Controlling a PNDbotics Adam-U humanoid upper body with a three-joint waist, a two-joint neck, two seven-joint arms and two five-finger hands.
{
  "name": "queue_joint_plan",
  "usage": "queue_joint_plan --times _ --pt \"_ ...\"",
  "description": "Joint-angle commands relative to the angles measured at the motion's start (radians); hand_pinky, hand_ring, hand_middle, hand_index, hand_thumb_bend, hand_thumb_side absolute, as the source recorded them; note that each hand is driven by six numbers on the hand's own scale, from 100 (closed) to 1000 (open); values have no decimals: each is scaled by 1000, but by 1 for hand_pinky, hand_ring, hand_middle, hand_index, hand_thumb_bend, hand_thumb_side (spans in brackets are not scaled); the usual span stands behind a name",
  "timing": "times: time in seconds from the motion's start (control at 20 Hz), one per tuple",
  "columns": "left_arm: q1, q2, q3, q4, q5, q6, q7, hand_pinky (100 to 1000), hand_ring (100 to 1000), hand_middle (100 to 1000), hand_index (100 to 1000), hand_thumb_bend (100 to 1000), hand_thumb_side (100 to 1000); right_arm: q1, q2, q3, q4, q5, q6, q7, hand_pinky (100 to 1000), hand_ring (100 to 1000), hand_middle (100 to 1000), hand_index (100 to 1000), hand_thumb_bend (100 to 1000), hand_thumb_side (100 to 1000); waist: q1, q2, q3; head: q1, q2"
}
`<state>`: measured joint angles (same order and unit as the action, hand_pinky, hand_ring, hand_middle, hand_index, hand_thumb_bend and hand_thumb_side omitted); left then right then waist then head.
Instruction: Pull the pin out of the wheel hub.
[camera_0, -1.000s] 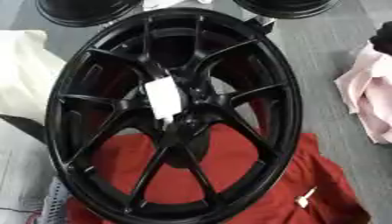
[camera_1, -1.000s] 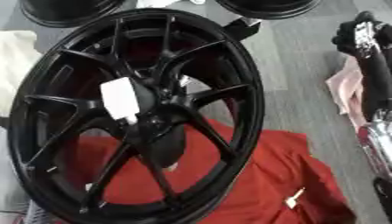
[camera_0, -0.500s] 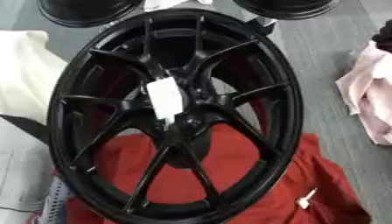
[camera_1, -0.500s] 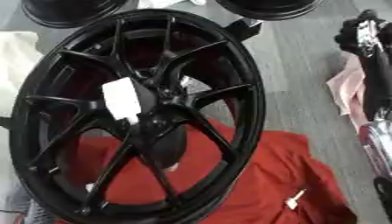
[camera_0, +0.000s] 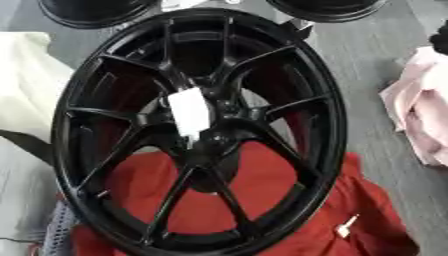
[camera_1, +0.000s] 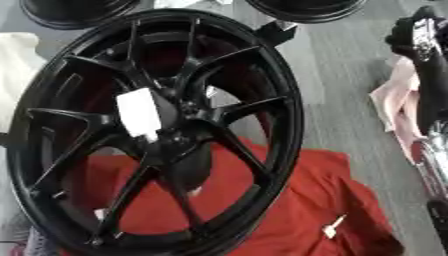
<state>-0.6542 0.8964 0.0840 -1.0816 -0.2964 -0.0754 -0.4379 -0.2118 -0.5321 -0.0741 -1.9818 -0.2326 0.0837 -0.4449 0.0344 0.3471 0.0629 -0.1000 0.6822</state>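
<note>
The right hand is seen at two o'clock in the right eye view, dark and curled; what it holds, if anything, cannot be told. The left hand is not shown. The wheel lies on a red cloth, heavy and rigid. The pin cannot be made out; a white tag marks the hub, where hold is best taken.
</note>
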Motion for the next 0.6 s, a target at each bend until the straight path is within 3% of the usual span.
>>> queue_joint_plan --times 0.05,0.1,0.15,0.2,0.3,0.6 --pt "10 18 11 -18 20 -11 6 802 646 550 723 100 222 -12 -9 -11 -18 -2 -2 -3 763 670 584 617 100 675 -1 -14 1 1 -17" --pt "17 14 9 -26 28 -18 -1 843 740 699 841 100 356 -12 -8 -11 -18 -3 -3 -3 763 670 583 617 100 677 -2 -14 1 1 -19" --pt "23 13 8 -32 34 -23 -9 863 776 757 898 100 459 -12 -7 -11 -18 -3 -3 -3 763 670 583 617 100 677 -2 -14 2 1 -20" --pt "27 14 8 -35 32 -23 -14 895 827 802 942 154 622 -12 -7 -11 -18 -4 -3 -2 763 670 583 617 100 679 -3 -14 2 1 -21" --pt "32 16 10 -33 0 -13 -13 910 844 825 977 275 736 -12 -5 -10 -18 -5 -3 -2 763 669 583 616 100 681 -3 -14 2 2 -21" --pt "36 10 15 -33 -27 -4 -19 903 843 824 978 257 761 -11 -5 -11 -18 -6 -3 -3 763 670 583 617 100 677 -3 -14 3 1 -20"
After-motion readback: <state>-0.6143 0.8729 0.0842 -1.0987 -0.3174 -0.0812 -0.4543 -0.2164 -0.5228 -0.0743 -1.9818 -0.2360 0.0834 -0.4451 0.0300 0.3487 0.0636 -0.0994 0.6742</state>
